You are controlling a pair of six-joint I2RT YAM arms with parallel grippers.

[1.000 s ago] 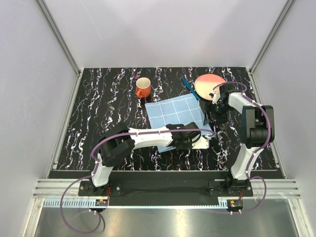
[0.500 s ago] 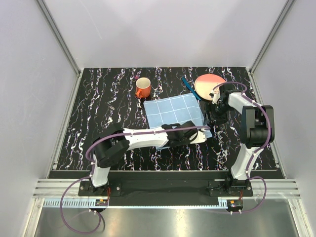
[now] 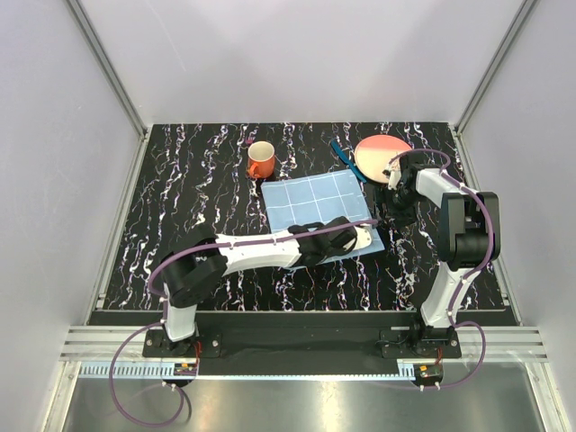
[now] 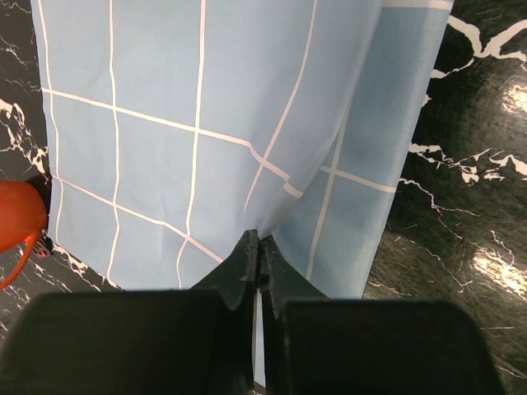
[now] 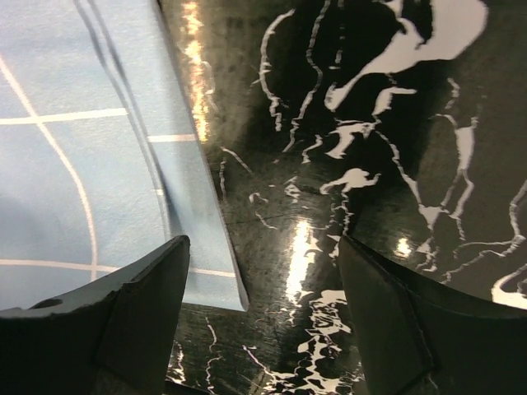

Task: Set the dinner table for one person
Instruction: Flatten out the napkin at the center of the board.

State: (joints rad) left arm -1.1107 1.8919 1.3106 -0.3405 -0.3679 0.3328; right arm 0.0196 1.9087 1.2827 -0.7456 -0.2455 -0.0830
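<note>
The dinner table point(image 3: 198, 198) is a black tabletop with white marble streaks. A light-blue checked mat point(image 3: 315, 198) lies on it right of centre. My left gripper point(image 3: 367, 236) reaches across and is shut on the mat's near right edge. In the left wrist view the closed gripper point(image 4: 260, 245) pinches a raised fold of the mat point(image 4: 181, 140). My right gripper point(image 3: 393, 203) is open and empty just right of the mat. In the right wrist view it point(image 5: 263, 284) spans the mat's corner point(image 5: 82, 164) and bare table point(image 5: 370, 164).
An orange mug point(image 3: 260, 160) stands beyond the mat's far left corner and shows at the left edge of the left wrist view point(image 4: 16, 224). An orange plate point(image 3: 380, 157) and a teal utensil point(image 3: 342, 155) lie at the back right. Walls enclose the table.
My left gripper has moved away from me with the mat's edge in it, and the left elbow has swung left. The mat's near edge has shifted with it. The right arm has barely moved.
</note>
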